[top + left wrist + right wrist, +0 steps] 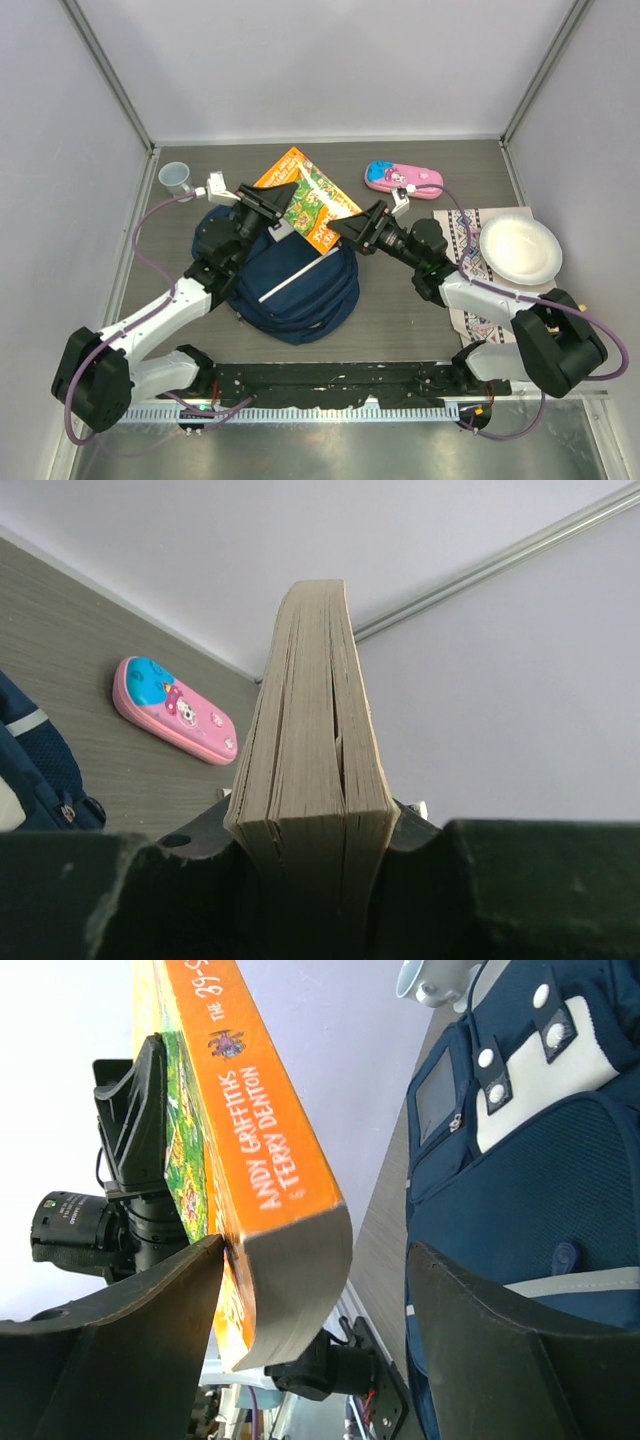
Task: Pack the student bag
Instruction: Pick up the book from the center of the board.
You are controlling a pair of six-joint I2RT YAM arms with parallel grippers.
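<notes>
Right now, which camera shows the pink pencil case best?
Left wrist: the pink pencil case appears large and unobstructed. Top external shows it whole but small; right wrist doesn't show it.

Over student bag — book as barrier

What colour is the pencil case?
The case is pink with a blue end, clearest in the left wrist view.

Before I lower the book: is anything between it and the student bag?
No loose object. The book, clamped by the left gripper, hangs over the student bag. Only the right gripper is close: its open jaws straddle the book's spine corner, one on the bag's side. Whether the bag is open I cannot tell.
</notes>
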